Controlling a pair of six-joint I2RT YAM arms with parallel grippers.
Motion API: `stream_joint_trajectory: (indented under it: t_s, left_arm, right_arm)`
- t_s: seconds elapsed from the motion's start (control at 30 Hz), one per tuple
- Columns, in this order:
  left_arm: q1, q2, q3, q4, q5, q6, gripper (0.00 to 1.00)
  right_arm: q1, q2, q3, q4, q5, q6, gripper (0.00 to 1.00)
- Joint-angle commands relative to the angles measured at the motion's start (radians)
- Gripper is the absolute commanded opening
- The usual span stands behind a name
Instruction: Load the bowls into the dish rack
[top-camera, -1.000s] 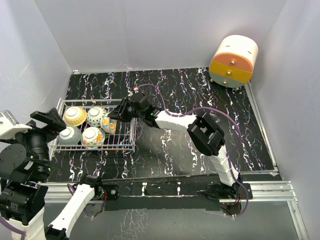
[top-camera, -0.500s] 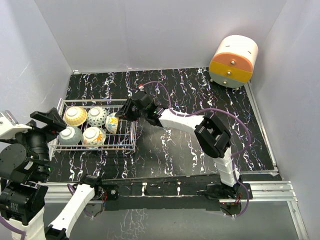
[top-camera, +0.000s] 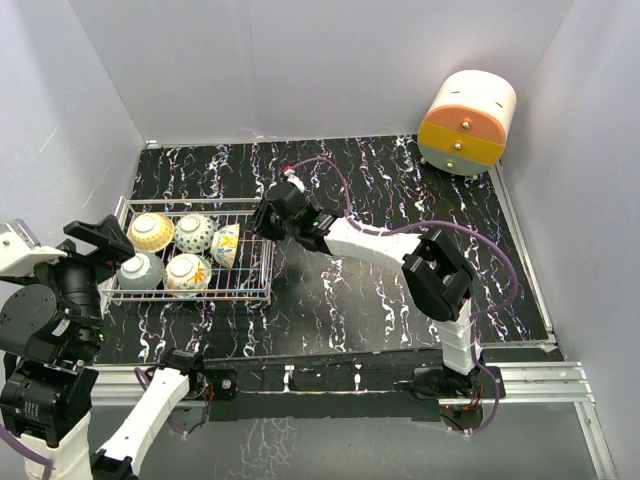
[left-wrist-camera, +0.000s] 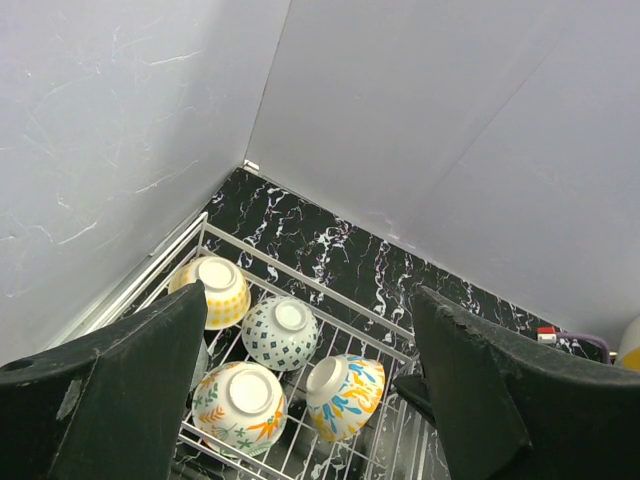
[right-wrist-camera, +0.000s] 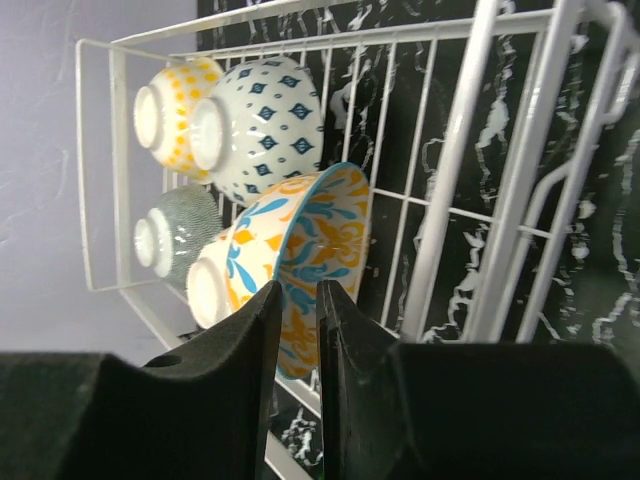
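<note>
The left gripper hangs above the left end of the dish rack, its fingers spread wide with nothing between them. The rack lies below and ahead of those fingers on the black marbled table. Its long axis runs left to right in the top view, across the spread of the fingers.

Four bowls sit foot-up and mouth-down in it, in two rows. In the left wrist view the yellow bowl is just off the left fingertip, with the blue-diamond bowl beside it in the gap. The flowered bowl is nearer, and the grey bowl is mostly hidden behind the left finger.

A fifth, the blue-and-orange bowl, is tipped on its side at the right of the group. Its foot points left toward the others and its mouth faces right, toward the right gripper. That gripper's fingers are drawn in to a thin slit, and the bowl's rim runs into the slit, so they look pinched on the bowl wall.

Far behind and right of the right fingers stands the orange-and-cream drawer unit.
</note>
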Motion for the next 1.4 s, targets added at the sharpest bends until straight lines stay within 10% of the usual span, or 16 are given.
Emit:
stream_joint_trajectory:
  t_s: [0.0,0.57,1.37]
  left_arm:
    - [-0.006,0.007,-0.011,0.024,0.011,0.002,0.82]
    - [-0.005,0.011,-0.02,0.03,0.008,0.015,0.82]
    - [-0.005,-0.006,-0.008,0.005,-0.008,0.013,0.82]
  right_arm:
    - [0.031,-0.061,0.024,-0.14,0.158,-0.136,0.24]
    - [0.101,-0.147,-0.078,0.244,0.083,-0.392,0.28]
    - [0.072,0.016,0.041,0.164,0.06,-0.404,0.29]
